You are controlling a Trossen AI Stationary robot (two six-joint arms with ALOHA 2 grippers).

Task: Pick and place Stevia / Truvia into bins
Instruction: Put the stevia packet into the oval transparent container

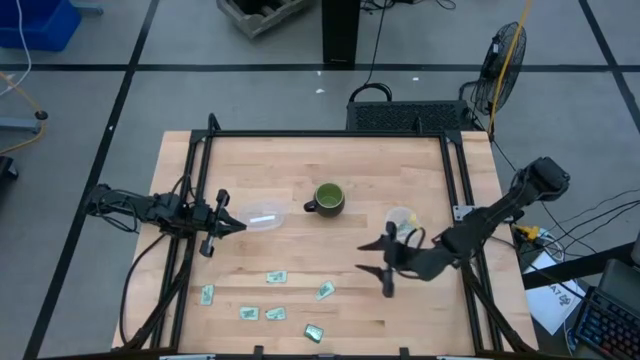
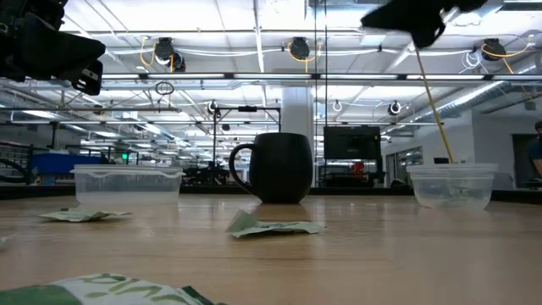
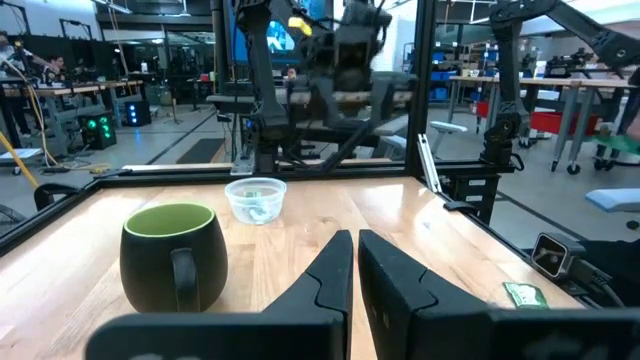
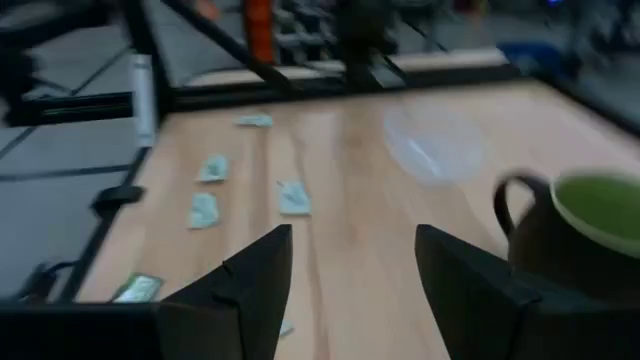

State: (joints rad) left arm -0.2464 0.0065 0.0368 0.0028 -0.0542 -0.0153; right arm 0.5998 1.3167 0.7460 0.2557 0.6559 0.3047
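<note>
Overhead and wrist views of a two-arm rig at a wooden table (image 1: 300, 160). The right gripper (image 1: 385, 262) hangs above the board with its fingers half open and nothing between them, between the right bowl (image 1: 402, 220) and the packets (image 1: 276, 277). The left gripper (image 1: 222, 222) waits at the left side of the table, just beside the left bowl (image 1: 262, 217); its fingers (image 3: 330, 285) are nearly closed and hold nothing.

Six packets lie scattered along the near part of the table, well apart from both bowls; one (image 1: 325, 291) is the closest to the right gripper. The right bowl appears to hold something pale already, as the left wrist view suggests. A dark mug (image 1: 328, 198) stands between the bowls.

Likely risks, as judgement:
- The packets are flat and thin; fingers that come down short of the board may close on air, and fingers that press hard may slide a packet away or crease it.
- The bowls look light; a gripper that brushes a rim may shove or tip one.
- The mug stands near both bowls and could be bumped on a transfer path.
</note>
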